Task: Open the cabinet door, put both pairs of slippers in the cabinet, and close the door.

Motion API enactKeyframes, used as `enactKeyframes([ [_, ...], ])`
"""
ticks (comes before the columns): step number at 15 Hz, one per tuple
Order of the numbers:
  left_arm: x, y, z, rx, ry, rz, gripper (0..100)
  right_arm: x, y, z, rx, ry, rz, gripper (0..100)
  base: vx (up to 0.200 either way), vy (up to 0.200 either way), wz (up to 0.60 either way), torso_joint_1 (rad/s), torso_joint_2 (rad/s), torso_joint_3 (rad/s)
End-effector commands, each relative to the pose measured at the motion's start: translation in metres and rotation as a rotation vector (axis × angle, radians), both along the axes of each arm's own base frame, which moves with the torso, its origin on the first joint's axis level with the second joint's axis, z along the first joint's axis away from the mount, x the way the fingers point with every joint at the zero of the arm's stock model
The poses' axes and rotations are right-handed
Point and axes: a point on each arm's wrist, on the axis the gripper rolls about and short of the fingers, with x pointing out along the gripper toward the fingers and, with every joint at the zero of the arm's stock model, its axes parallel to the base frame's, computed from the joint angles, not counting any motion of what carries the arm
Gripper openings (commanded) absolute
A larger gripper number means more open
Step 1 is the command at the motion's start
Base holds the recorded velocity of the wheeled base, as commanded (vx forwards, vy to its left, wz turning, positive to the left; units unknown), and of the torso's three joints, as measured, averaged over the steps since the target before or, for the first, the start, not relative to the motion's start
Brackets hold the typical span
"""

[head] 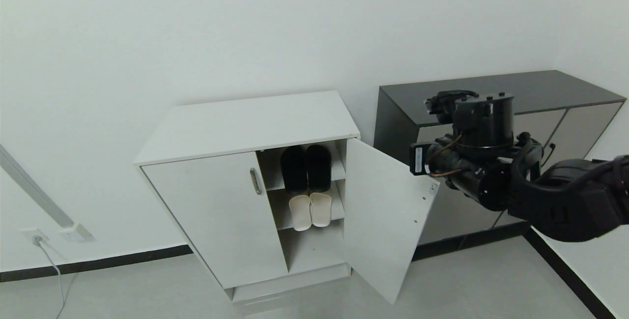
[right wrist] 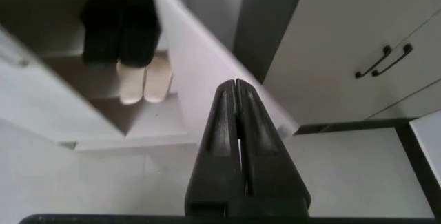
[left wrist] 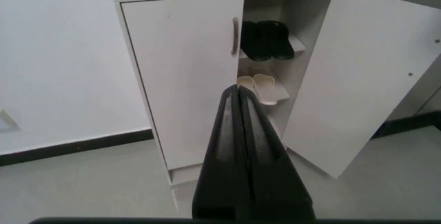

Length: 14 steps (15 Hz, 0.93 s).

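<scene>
The white cabinet (head: 245, 125) stands against the wall with its left door (head: 216, 216) closed and its right door (head: 383, 216) swung wide open. Inside, a black pair of slippers (head: 305, 167) sits on the upper shelf and a white pair (head: 309, 211) on the shelf below. Both pairs are also in the left wrist view, black (left wrist: 267, 39) above white (left wrist: 262, 87). My right arm (head: 484, 161) hangs beside the open door's outer edge. The right gripper (right wrist: 236, 86) is shut and empty, close to that door (right wrist: 207, 65). The left gripper (left wrist: 239, 89) is shut and empty, well back from the cabinet front.
A dark sideboard (head: 491, 93) with pale doors stands right of the cabinet, just behind my right arm. A wall socket with a cable (head: 34, 238) is at the far left. Open grey floor (head: 147, 289) lies in front of the cabinet.
</scene>
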Motion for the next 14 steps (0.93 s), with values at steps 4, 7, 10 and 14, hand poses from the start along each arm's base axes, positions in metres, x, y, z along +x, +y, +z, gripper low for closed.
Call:
enactKeyframes([
  [4,0.0,0.0,0.0,0.0,0.001,0.002,0,0.059,-0.015,-0.021,0.0,0.028,-0.082,0,0.0,0.0,0.0,0.0,0.0,0.0],
  [7,0.0,0.0,0.0,0.0,0.001,0.002,0,0.074,-0.017,-0.041,0.008,0.071,-0.088,0,0.0,0.0,0.0,0.0,0.0,0.0],
  [10,0.0,0.0,0.0,0.0,0.001,0.002,0,0.085,-0.021,-0.06,-0.005,0.112,-0.101,0,0.0,0.0,0.0,0.0,0.0,0.0],
  [14,0.0,0.0,0.0,0.0,0.001,0.002,0,0.093,-0.022,-0.076,0.003,0.145,-0.101,0,0.0,0.0,0.0,0.0,0.0,0.0],
])
